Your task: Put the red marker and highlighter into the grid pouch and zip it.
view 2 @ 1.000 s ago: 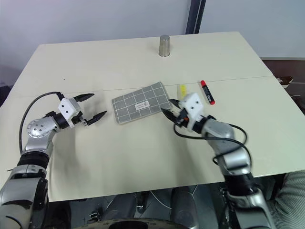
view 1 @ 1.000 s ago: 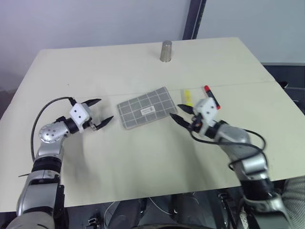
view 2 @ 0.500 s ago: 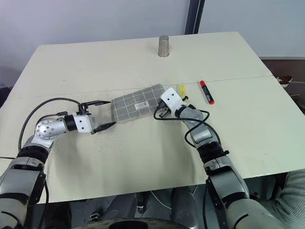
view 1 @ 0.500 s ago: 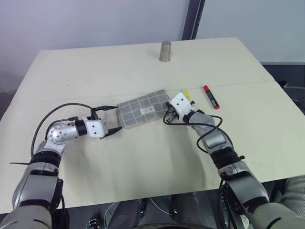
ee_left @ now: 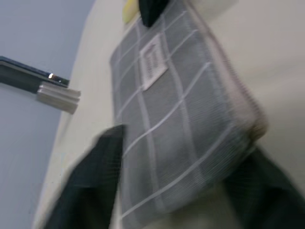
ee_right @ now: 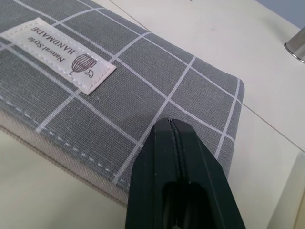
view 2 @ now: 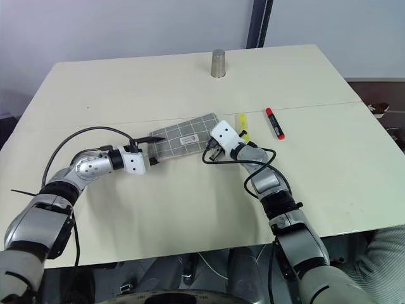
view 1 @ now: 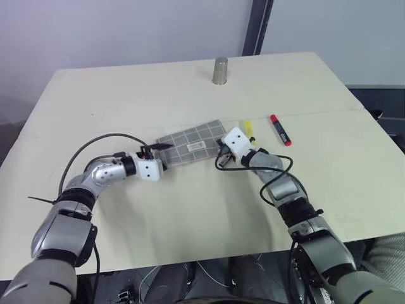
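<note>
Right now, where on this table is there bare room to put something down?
Free: the wide strip between the metal cup and the grid pouch, and the near table edge. Crowded: the middle, where the left gripper and right gripper flank the pouch, with the highlighter and red marker just right.

Cream table (view 1: 190, 82), pale grey wall (view 1: 114, 31), dark vertical post (view 1: 256, 25)

Silver arms (view 1: 104, 175) (black cables), white wrists, black fingers.

table (view 1: 190, 215) (cream) | on it: grid pouch (view 1: 190, 142), highlighter (view 1: 249, 128), red marker (view 1: 280, 128), metal cup (view 1: 219, 70)
</note>
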`<action>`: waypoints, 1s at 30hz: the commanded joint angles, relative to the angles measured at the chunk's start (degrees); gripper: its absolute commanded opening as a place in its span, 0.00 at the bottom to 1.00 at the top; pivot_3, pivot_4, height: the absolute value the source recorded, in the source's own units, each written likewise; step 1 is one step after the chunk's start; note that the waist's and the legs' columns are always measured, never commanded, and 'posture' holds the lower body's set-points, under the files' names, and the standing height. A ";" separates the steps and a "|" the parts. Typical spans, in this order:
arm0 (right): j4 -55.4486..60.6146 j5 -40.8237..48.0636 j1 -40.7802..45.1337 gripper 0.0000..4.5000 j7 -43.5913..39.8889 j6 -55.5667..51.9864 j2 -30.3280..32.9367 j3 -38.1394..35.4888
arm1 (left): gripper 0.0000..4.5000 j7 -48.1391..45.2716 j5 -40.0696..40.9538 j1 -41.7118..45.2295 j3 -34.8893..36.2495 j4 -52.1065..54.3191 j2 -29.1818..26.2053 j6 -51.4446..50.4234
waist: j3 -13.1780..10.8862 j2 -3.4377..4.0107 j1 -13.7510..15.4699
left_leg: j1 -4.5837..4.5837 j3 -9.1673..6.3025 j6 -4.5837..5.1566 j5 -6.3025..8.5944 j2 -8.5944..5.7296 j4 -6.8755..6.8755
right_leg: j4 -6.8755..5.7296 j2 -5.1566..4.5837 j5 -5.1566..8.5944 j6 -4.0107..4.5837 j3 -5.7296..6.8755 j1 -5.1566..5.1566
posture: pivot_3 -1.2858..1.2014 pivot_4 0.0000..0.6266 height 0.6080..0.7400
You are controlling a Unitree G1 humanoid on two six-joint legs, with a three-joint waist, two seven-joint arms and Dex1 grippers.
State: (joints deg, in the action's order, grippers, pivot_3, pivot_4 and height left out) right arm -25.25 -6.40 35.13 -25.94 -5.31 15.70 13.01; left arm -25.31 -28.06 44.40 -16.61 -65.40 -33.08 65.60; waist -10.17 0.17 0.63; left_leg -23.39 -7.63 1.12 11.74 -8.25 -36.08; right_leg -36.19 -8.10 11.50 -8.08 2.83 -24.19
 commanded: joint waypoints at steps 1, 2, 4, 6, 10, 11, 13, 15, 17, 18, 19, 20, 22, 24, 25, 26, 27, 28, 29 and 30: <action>2.91 -0.35 -0.08 0.00 -0.30 0.76 0.44 -0.51 | 0.21 -1.27 -0.77 0.09 -2.36 -1.87 0.48 -0.18 | 0.04 0.06 0.02 | 0.00 -0.01 0.00 0.00 0.00 0.00 | 0.00 0.02 -0.01 0.01 -0.01 0.00 | 0.52 0.24 1.00; 3.18 -0.42 -0.20 0.00 -0.49 0.89 0.60 -0.49 | 0.11 -1.71 -0.48 0.07 -2.45 -2.17 0.51 -0.44 | 0.11 0.15 0.00 | 0.00 -0.01 0.00 0.00 0.01 0.00 | 0.01 0.05 0.00 0.00 -0.06 0.00 | 0.52 0.24 1.00; 3.97 0.55 -0.54 0.00 -1.79 0.72 0.73 -0.83 | 0.00 -1.91 -0.51 -0.04 -2.68 -2.62 0.40 -1.07 | 0.25 0.35 -0.08 | 0.01 0.00 0.00 0.00 0.00 0.01 | 0.03 0.10 0.02 -0.04 -0.16 0.01 | 0.52 0.24 1.00; 5.93 3.27 -1.30 0.00 -4.70 0.40 0.79 -1.76 | 0.00 -1.94 -0.31 -0.23 -2.71 -2.96 0.30 -1.28 | 0.27 0.39 -0.08 | 0.01 0.02 0.00 0.00 0.01 0.04 | 0.03 0.15 0.04 -0.07 -0.25 -0.01 | 0.52 0.24 1.00; 11.04 5.69 -2.05 0.30 -4.29 -0.73 1.44 -4.69 | 0.00 -10.37 11.60 -1.38 3.08 -2.81 3.14 -3.75 | 0.32 0.48 -0.16 | 0.02 0.02 0.00 0.00 0.02 0.04 | 0.03 0.23 0.05 -0.08 -0.38 0.01 | 0.52 0.24 1.00; 13.22 7.73 -2.48 0.40 -4.59 -2.30 1.09 -6.03 | 0.00 -12.21 14.43 -1.66 4.62 -2.34 3.74 -4.92 | 0.32 0.47 -0.12 | 0.02 0.01 0.01 0.01 0.02 0.05 | 0.03 0.25 0.06 -0.09 -0.41 -0.06 | 0.52 0.24 1.00; 17.84 10.79 -4.65 0.64 -6.18 -4.83 1.56 -7.82 | 0.00 -14.65 18.31 -2.57 6.83 -0.91 4.06 -6.03 | 0.32 0.47 -0.11 | -0.03 0.00 0.01 0.01 0.02 0.04 | 0.05 0.29 0.06 -0.09 -0.48 -0.13 | 0.52 0.24 1.00; 21.38 12.21 -7.57 0.88 -7.82 -7.04 2.94 -8.52 | 0.00 -16.43 20.47 -3.62 7.90 0.60 3.93 -6.53 | 0.32 0.44 -0.12 | -0.03 0.00 0.05 0.04 0.02 0.05 | 0.06 0.30 0.05 -0.08 -0.50 -0.13 | 0.52 0.24 1.00; 23.59 11.59 -10.29 0.99 -8.57 -8.23 4.66 -8.22 | 0.00 -18.13 22.35 -4.86 8.30 2.45 3.73 -6.05 | 0.32 0.43 -0.17 | -0.04 0.00 0.11 0.09 0.02 0.07 | 0.11 0.30 -0.01 0.04 -0.51 -0.12 | 0.52 0.24 1.00; 24.46 11.71 -11.26 0.99 -8.78 -9.14 5.10 -8.05 | 0.00 -18.60 23.06 -5.35 8.47 3.30 3.65 -6.05 | 0.32 0.43 -0.22 | -0.04 0.02 0.13 0.11 0.02 0.07 | 0.13 0.30 -0.02 0.05 -0.52 -0.12 | 0.52 0.24 1.00; 24.98 11.70 -11.78 0.99 -8.60 -9.69 5.26 -7.97 | 0.00 -18.83 23.29 -5.72 8.49 3.96 3.50 -5.95 | 0.32 0.42 -0.25 | -0.05 0.04 0.14 0.12 0.02 0.07 | 0.15 0.30 -0.03 0.06 -0.54 -0.12 | 0.52 0.24 1.00; 25.24 11.85 -11.96 0.99 -8.22 -10.40 5.07 -7.99 | 0.00 -18.83 23.16 -6.01 8.44 4.46 3.33 -5.73 | 0.31 0.42 -0.37 | -0.08 0.06 0.14 0.12 0.02 0.07 | 0.15 0.30 -0.03 0.07 -0.56 -0.11 | 0.52 0.24 1.00; 24.82 11.33 -11.59 0.99 -6.67 -11.62 4.41 -8.03 | 0.00 -18.56 22.85 -6.31 8.53 5.02 3.15 -5.80 | 0.31 0.42 -0.56 | -0.12 0.09 0.14 0.12 0.02 0.08 | 0.11 0.34 -0.03 0.07 -0.69 -0.08 | 0.52 0.24 1.00; 23.94 10.31 -11.16 0.99 -5.53 -12.61 4.31 -7.60 | 0.00 -18.17 22.60 -6.35 8.65 5.15 3.11 -6.04 | 0.30 0.41 -0.70 | -0.11 0.07 0.14 0.12 0.02 0.08 | 0.09 0.41 -0.01 0.04 -0.77 -0.11 | 0.52 0.24 1.00; 23.63 9.96 -11.06 0.99 -5.18 -13.04 4.37 -7.37 | 0.00 -18.06 22.57 -6.31 8.69 5.16 3.15 -6.14 | 0.30 0.41 -0.75 | -0.11 0.04 0.13 0.12 0.02 0.07 | 0.08 0.44 0.03 -0.03 -0.78 -0.13 | 0.52 0.24 1.00; 23.49 9.74 -11.15 0.99 -4.72 -13.47 4.19 -7.22 | 0.00 -17.85 22.54 -6.33 8.75 5.18 3.19 -6.19 | 0.30 0.41 -0.90 | -0.11 0.04 0.13 0.12 0.02 0.07 | 0.08 0.44 0.04 -0.05 -0.78 -0.13 | 0.52 0.24 1.00; 23.57 9.86 -11.35 0.99 -4.54 -13.90 3.97 -7.23 | 0.00 -17.71 22.45 -6.35 8.72 5.22 3.23 -6.11 | 0.30 0.41 -0.97 | -0.11 0.03 0.13 0.12 0.02 0.07 | 0.08 0.44 0.05 -0.06 -0.78 -0.14 | 0.52 0.24 1.00; 23.76 9.78 -11.73 0.99 -4.32 -14.06 3.78 -7.12 | 0.00 -17.45 22.34 -6.35 8.71 5.24 3.33 -6.11 | 0.30 0.41 -1.02 | -0.11 0.03 0.13 0.12 0.02 0.07 | 0.08 0.44 0.04 -0.05 -0.78 -0.13 | 0.52 0.24 1.00; 23.86 9.38 -12.04 0.99 -4.04 -14.14 3.81 -6.85 | 0.00 -17.27 22.30 -6.37 8.73 5.26 3.41 -6.16 | 0.30 0.41 -1.07 | -0.11 0.03 0.13 0.12 0.01 0.07 | 0.09 0.43 0.03 -0.03 -0.78 -0.13 | 0.52 0.24 1.00; 23.88 8.88 -12.41 0.99 -3.96 -14.21 3.96 -6.40 | 0.00 -17.20 22.15 -6.39 8.63 5.27 3.43 -6.08 | 0.30 0.41 -1.11 | -0.11 0.03 0.13 0.12 0.00 0.08 | 0.10 0.43 0.01 0.01 -0.79 -0.13 | 0.52 0.24 1.00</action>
State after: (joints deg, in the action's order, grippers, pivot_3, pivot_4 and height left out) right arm -3.58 2.92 22.78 -30.37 -19.65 19.73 6.14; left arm -43.22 -5.80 38.29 -8.24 -61.34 -29.48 59.36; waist -9.87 0.59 -0.48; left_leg -23.50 -7.59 1.25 11.87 -8.25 -36.00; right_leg -36.09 -7.67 11.50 -8.07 2.03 -24.32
